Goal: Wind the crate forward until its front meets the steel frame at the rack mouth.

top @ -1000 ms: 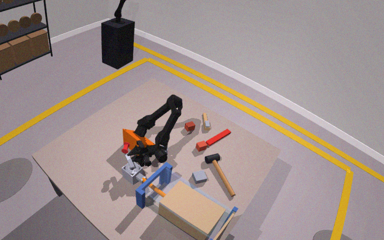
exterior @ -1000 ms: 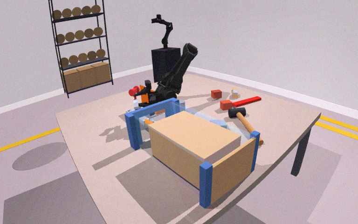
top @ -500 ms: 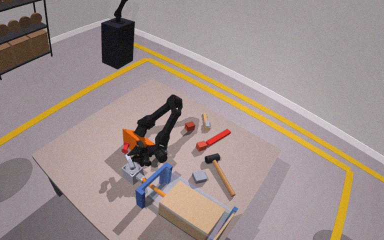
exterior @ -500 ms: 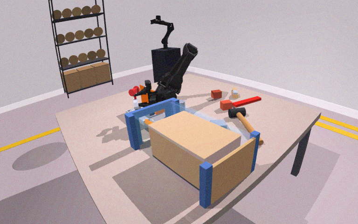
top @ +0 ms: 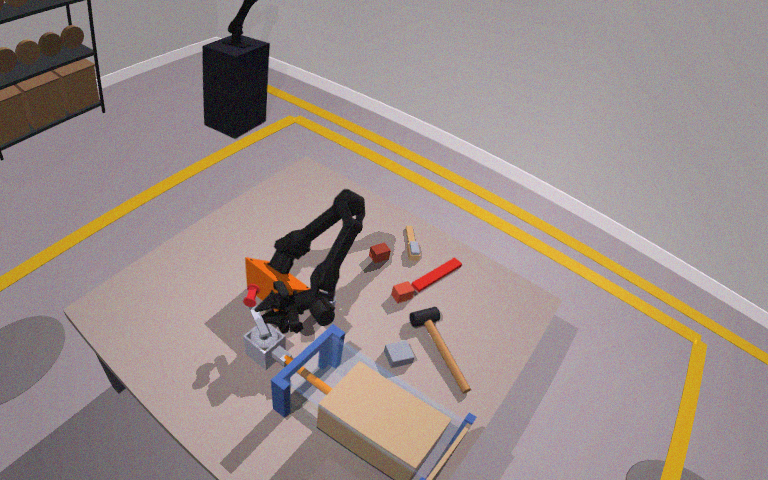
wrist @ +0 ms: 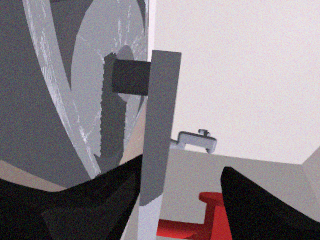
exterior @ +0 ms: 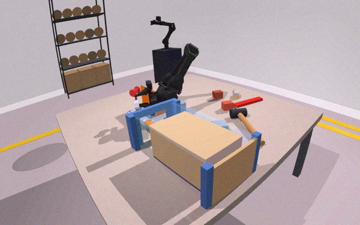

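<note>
The bench (top: 186, 249) (exterior: 282, 119) (wrist: 20, 177) has a flat, pale brown top, and a dark leg is seen under it. On this top there stands a grey winch (top: 259, 352) (exterior: 131, 111) (wrist: 82, 70), just beside the mouth of the rack (top: 281, 398) (exterior: 134, 133). The rack stands upright on blue posts, its back near the edge. Along its side lies a grey block (top: 399, 352) (exterior: 219, 124), and near this block a mallet (top: 449, 356) (exterior: 246, 122) lies on its side. Beyond the mallet are a red bar (top: 437, 274) (exterior: 248, 101), a red block (top: 403, 291) (exterior: 227, 105) at its end, a darker block (top: 380, 252) (exterior: 217, 94), and a small tool (top: 412, 240) (exterior: 236, 93) with pale wood.
</note>
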